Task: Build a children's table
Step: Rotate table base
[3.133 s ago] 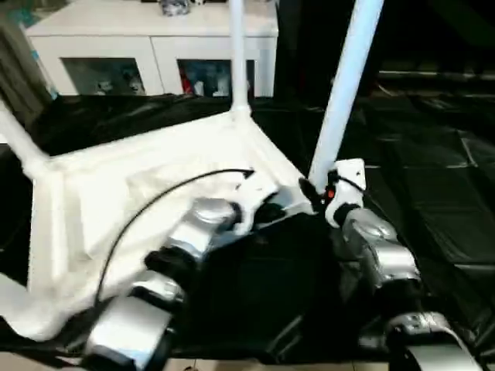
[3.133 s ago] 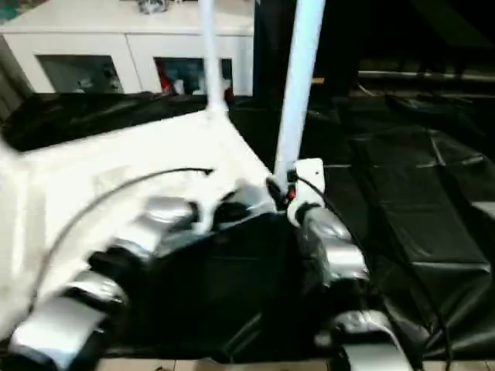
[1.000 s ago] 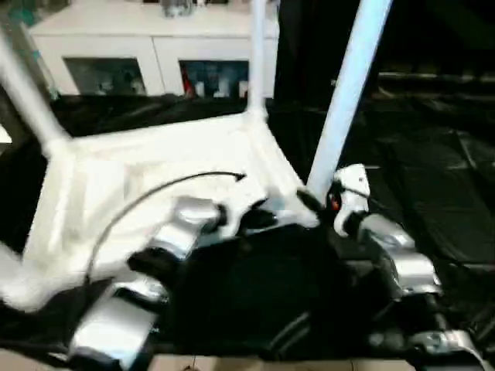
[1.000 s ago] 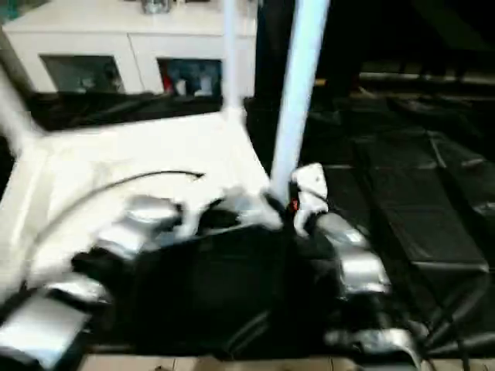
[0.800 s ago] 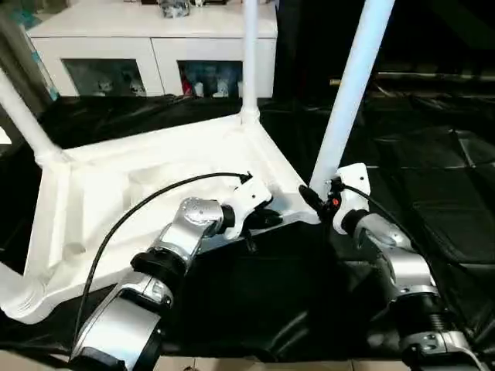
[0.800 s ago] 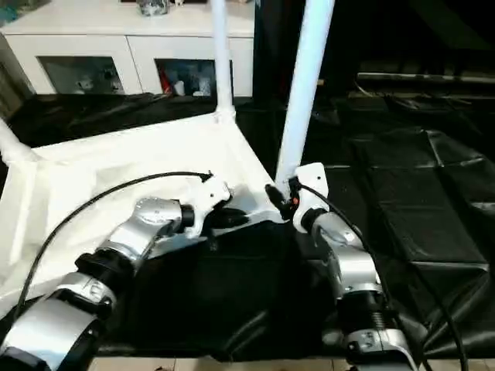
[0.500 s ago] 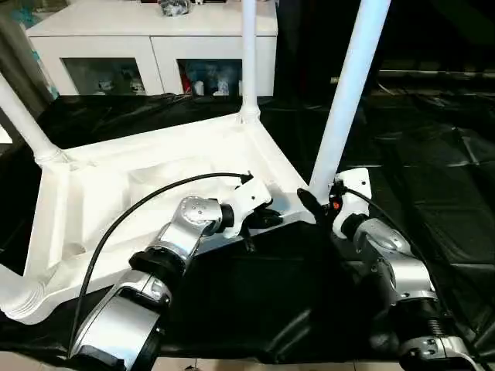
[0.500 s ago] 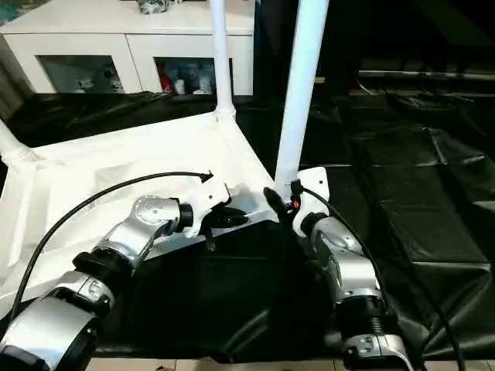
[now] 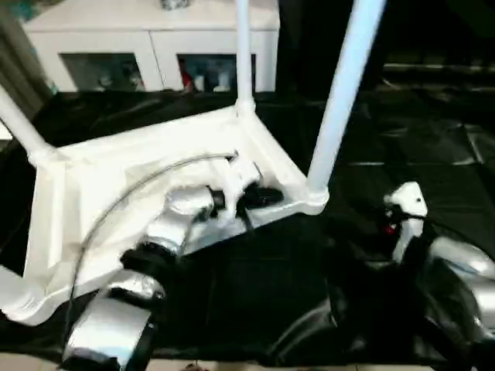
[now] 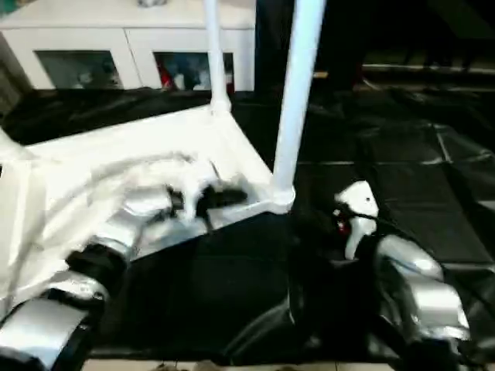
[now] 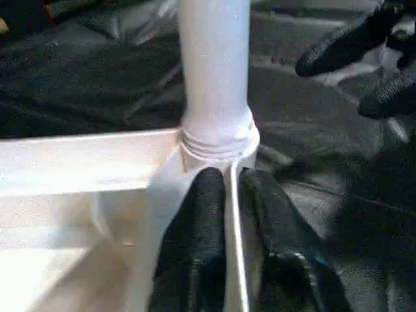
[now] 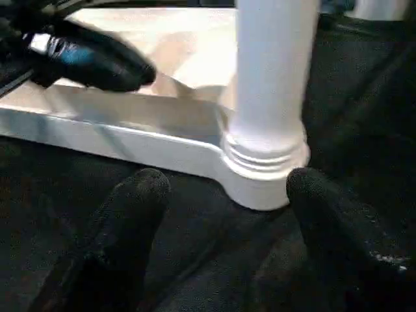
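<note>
The table [image 9: 155, 166] lies upside down on the black sheet [image 9: 433, 147], its ribbed underside facing up. Its long axis runs from about 8 o'clock, near the robot's left, toward 2 o'clock in the head views. The legs stand upright in the corner sockets and point straight up. The near leg [image 9: 340, 93] is in the corner at about 3 o'clock of the top. The far leg [image 9: 244, 54] is in the corner at about 1 o'clock. A third leg [image 9: 19, 124] rises tilted from the corner at 9 o'clock. A rounded white end [image 9: 15, 297] shows at the corner at 7 o'clock, but I cannot tell more about it.

The left gripper [image 11: 231, 188] is at the rim of the table, just beside the socket of the near leg. Its two fingers [image 11: 201, 221] stand close together with the thin rim wall between them, one finger inside the top and one outside, so it pinches the rim.

The right gripper [image 12: 224, 188] is spread wide and grasps nothing. Its fingers [image 12: 130, 214] stand on the two sides of the socket, apart from it, above the sheet. In the head views it is at 3 o'clock from the socket.

The cabinet [image 9: 155, 39] stands behind the table at 12 o'clock.
</note>
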You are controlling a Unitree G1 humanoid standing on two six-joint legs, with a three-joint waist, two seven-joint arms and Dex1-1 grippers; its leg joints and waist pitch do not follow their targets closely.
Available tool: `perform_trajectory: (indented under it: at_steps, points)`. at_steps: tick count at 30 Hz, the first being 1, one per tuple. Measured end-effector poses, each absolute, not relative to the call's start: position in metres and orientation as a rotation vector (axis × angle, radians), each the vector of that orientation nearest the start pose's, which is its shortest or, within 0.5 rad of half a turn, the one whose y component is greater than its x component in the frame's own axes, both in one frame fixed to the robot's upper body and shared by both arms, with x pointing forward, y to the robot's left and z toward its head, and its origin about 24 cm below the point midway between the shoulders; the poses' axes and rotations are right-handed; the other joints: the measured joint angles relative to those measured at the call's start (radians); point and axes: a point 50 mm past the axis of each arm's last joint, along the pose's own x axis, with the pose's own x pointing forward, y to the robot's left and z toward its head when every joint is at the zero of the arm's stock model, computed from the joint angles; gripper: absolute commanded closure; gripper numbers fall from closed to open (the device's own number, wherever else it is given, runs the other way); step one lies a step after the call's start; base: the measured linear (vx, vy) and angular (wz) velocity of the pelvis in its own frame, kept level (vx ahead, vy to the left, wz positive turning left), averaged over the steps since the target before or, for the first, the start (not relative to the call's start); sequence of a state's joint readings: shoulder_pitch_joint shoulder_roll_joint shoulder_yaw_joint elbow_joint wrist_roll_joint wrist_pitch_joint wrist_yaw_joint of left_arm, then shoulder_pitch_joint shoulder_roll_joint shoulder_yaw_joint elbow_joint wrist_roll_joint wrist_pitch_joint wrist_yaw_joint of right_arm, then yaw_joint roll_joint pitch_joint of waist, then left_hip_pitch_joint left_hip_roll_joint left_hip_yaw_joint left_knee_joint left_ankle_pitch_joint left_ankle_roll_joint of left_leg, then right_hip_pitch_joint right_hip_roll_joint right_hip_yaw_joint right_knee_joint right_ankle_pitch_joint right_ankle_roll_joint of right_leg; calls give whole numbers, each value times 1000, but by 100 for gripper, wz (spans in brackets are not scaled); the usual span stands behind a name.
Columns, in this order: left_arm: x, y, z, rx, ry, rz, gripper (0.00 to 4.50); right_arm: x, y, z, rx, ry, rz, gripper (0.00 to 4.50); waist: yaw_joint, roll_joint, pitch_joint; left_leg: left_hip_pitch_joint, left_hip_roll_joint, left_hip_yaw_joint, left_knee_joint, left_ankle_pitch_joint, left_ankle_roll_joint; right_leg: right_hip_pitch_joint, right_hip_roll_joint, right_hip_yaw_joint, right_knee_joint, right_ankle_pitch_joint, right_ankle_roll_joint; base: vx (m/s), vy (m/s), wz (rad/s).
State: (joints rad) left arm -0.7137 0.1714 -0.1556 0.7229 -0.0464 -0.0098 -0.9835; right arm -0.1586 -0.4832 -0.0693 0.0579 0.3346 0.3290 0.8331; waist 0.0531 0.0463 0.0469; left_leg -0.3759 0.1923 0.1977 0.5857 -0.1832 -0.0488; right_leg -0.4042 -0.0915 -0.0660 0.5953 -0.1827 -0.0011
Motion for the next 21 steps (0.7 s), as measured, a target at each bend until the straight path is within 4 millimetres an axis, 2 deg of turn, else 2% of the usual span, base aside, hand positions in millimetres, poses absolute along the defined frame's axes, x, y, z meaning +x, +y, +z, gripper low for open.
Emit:
perform_trajectory:
  at_steps: [1,3,5,11,15,17,19,21]
  points:
    - [345,89,81,221,154,-1169,364,267,-212,72,-30,238,767,117,0,0,0,0,0,0,0,0,0,0,0,0,0,0,0,0,0,0]
    - [337,97,81,193,183,-1197,336,266,-203,70,-23,246,811,117,-1,-1,1,1,0,0,0,0,0,0,0,0,0,0,0,0,0,0]
    - [328,105,78,172,229,-1230,326,268,-187,65,3,247,848,117,-4,-3,2,1,0,0,0,0,0,0,0,0,1,0,0,0,0,0]
    - [300,125,78,172,358,-1328,280,280,-145,62,37,224,909,117,4,-7,4,1,0,1,0,-3,-5,0,0,1,1,0,0,0,0,0]
    - [276,141,76,205,484,-1337,243,300,-119,57,50,209,836,117,2,-10,6,1,0,1,0,-3,-5,0,0,2,2,0,0,0,0,0]
    - [270,146,74,226,524,-1324,243,309,-110,58,58,195,788,117,1,-11,6,2,0,1,0,-2,-6,0,0,2,2,0,0,0,0,0]
    - [264,153,72,247,568,-1290,208,319,-99,59,89,177,742,117,3,-11,6,2,0,1,0,-2,-6,0,0,2,3,0,0,0,0,0]
    - [257,158,68,253,605,-1256,201,326,-91,58,124,174,711,117,2,-13,6,2,0,1,0,-2,-6,0,0,2,3,0,0,0,0,0]
